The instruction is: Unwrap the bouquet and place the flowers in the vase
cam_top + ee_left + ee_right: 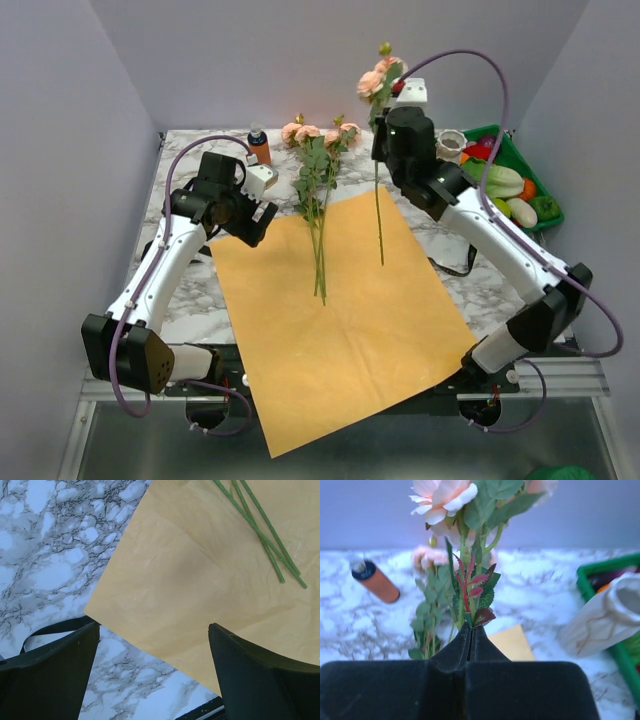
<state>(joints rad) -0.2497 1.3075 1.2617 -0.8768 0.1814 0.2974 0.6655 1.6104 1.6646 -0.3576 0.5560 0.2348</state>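
The large orange paper sheet (340,320) lies spread flat on the marble table. Several flowers (318,190) lie across its far edge, rose heads toward the back wall; their thin green stems (265,535) show in the left wrist view. My right gripper (385,135) (471,627) is shut on one flower (379,220) held upright, its pink rose head (440,495) above the fingers and its stem hanging over the paper. The cream vase (452,143) (605,617) stands to the right of that gripper. My left gripper (262,205) (152,630) hovers open over the paper's far left corner (165,580), holding nothing.
An orange bottle (259,145) (375,582) with a dark cap stands at the back left. A green tray (549,203) of toy vegetables sits at the far right behind the vase. A black strap (455,268) lies by the paper's right edge, and another black band (50,630) on the marble.
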